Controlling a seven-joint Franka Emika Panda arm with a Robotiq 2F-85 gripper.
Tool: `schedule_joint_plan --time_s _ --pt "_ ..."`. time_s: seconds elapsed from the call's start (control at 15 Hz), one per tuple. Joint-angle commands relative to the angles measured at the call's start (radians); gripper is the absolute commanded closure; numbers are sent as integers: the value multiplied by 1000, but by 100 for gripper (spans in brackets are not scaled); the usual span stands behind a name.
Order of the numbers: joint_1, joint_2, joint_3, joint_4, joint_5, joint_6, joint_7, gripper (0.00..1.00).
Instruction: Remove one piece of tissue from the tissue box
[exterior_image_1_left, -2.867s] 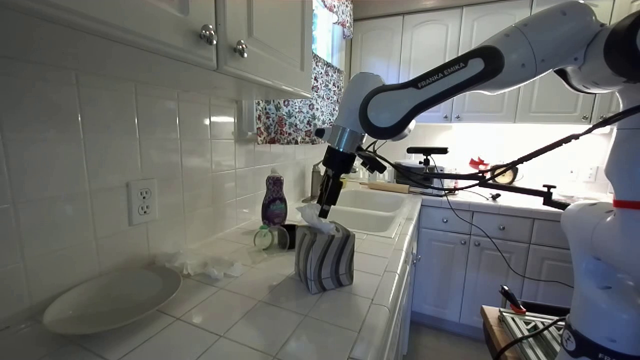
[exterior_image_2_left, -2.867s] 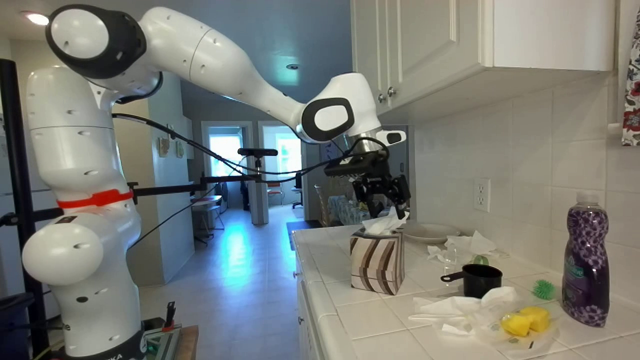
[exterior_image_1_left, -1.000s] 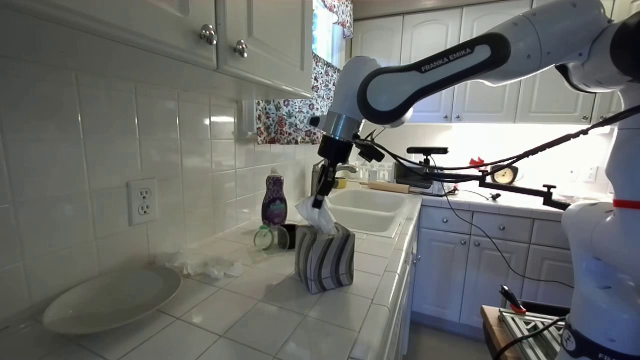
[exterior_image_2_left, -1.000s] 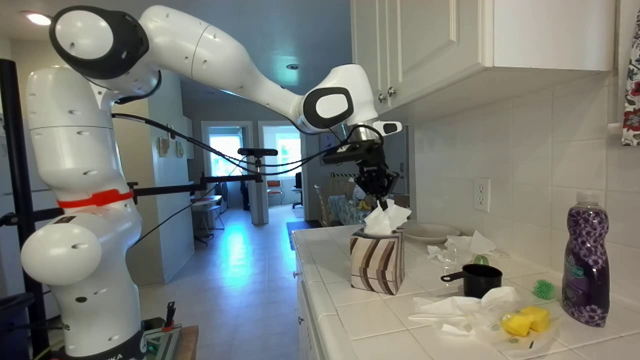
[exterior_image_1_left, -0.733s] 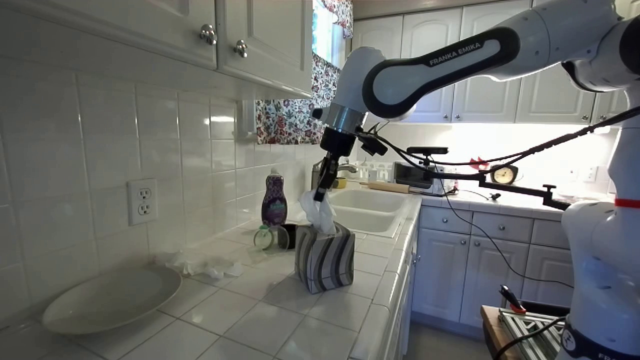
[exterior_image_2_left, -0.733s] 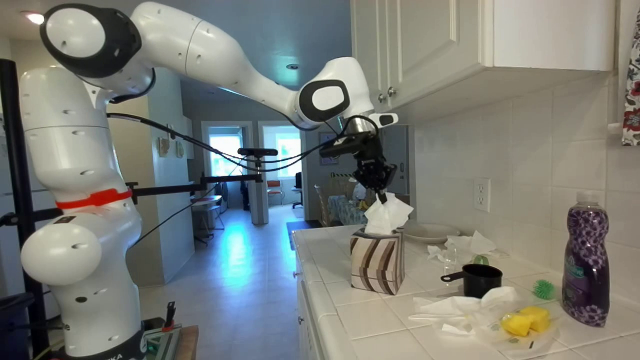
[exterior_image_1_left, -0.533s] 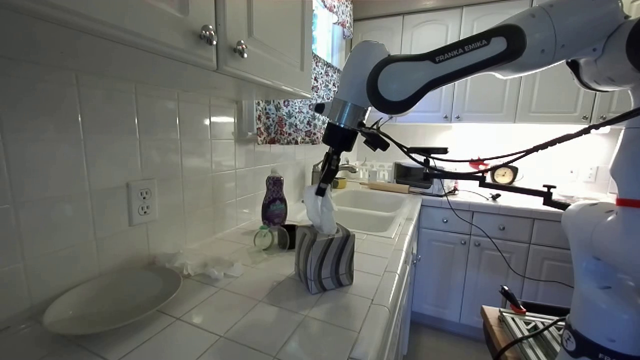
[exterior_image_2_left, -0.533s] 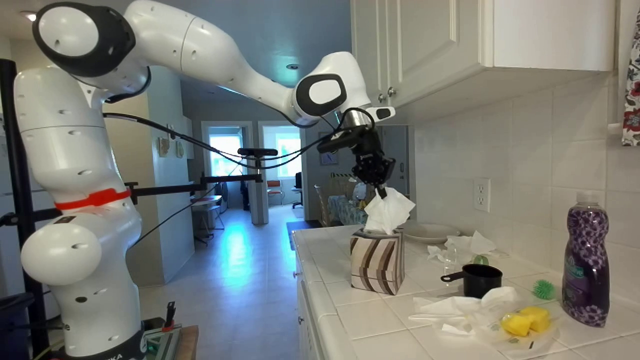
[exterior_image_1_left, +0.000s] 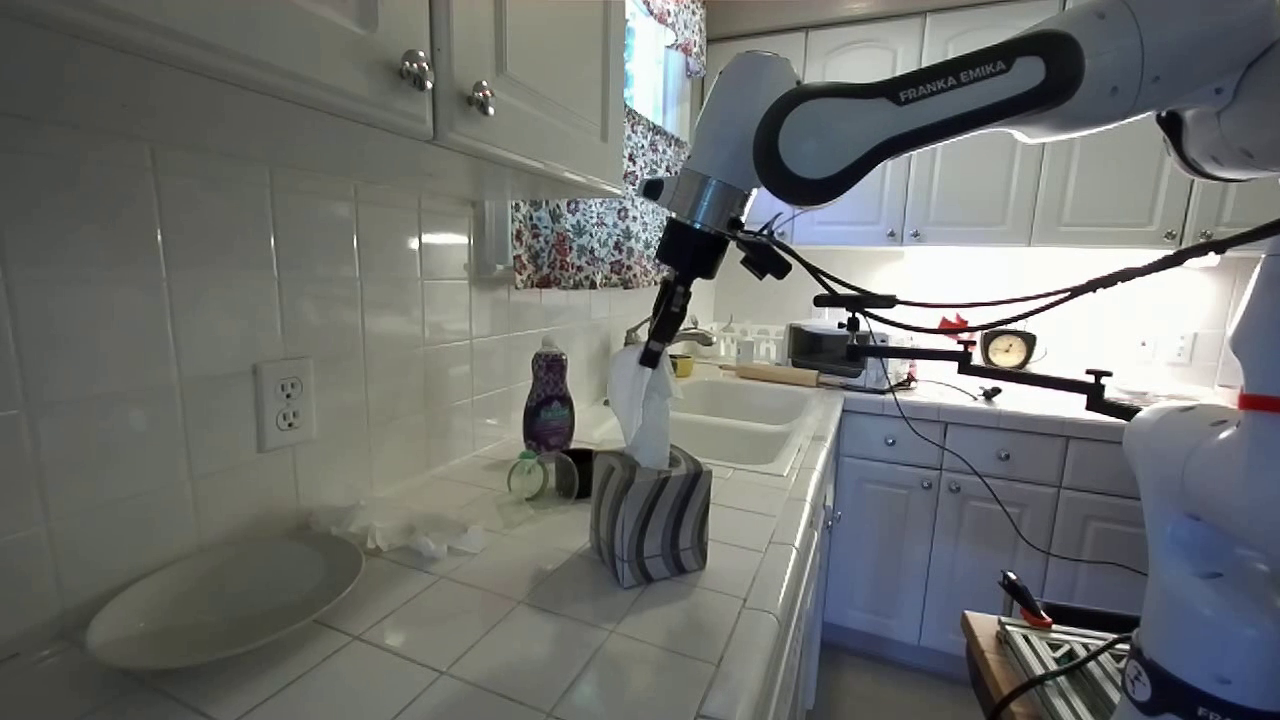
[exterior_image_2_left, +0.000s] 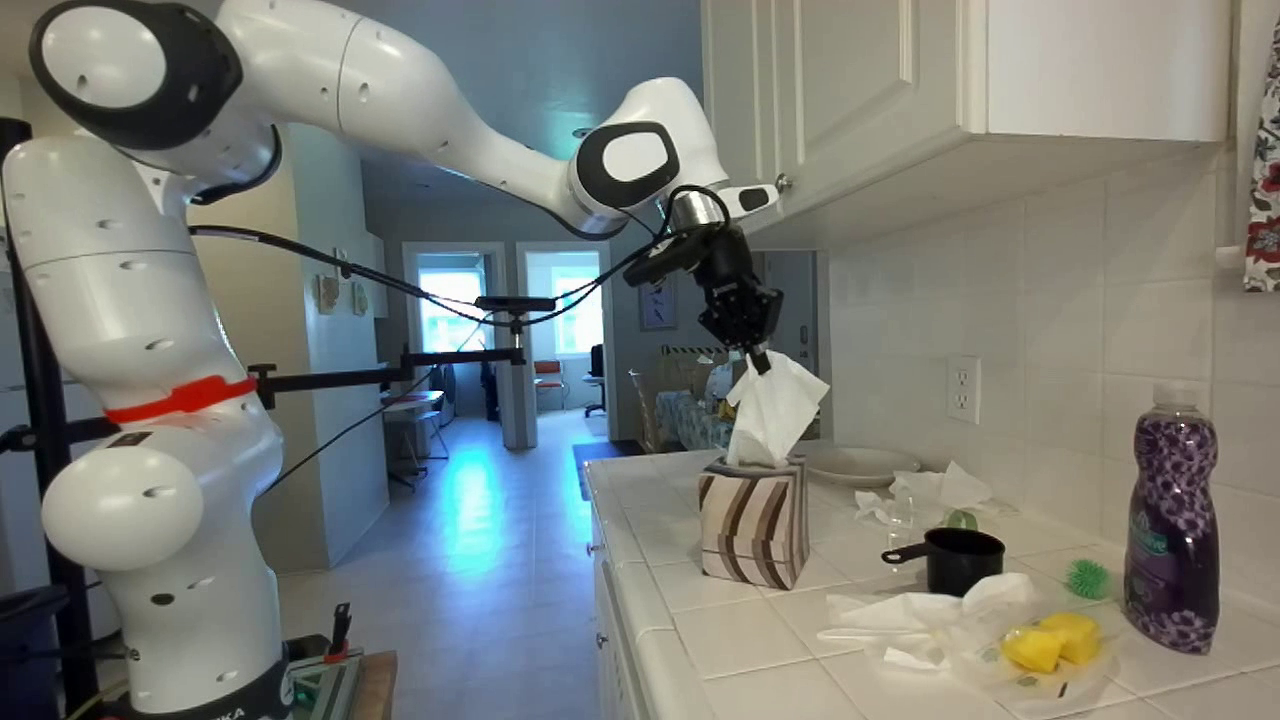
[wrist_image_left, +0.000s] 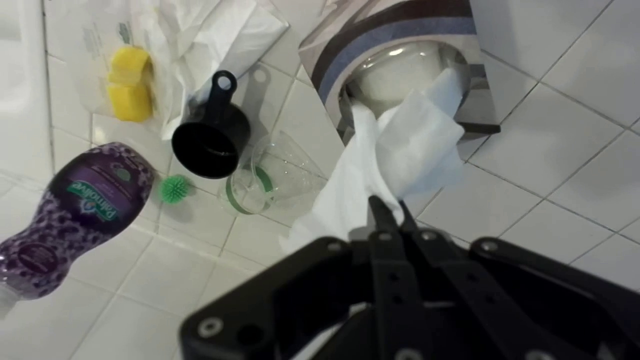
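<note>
Although it was only a low tuft a few seconds ago, the piece of tissue (exterior_image_2_left: 778, 412) now stands as a long sheet, pinched near its top by the gripper (wrist_image_left: 391, 207), while its foot still narrows into the opening of the tissue box (exterior_image_1_left: 650, 520). The box sits upright on the tiled counter (exterior_image_1_left: 540, 630), hardly stirred, so the pull looks to be working; further lift should free the sheet, unless the box rises too.
</note>
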Motion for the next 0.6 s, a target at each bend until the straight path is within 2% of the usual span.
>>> schedule_joint_plan --time_s 0.0,0.53 --pt "-12 -46 12 -14 -30 -30 51 100" --pt "-17 -107 9 -30 -33 -66 84 100"
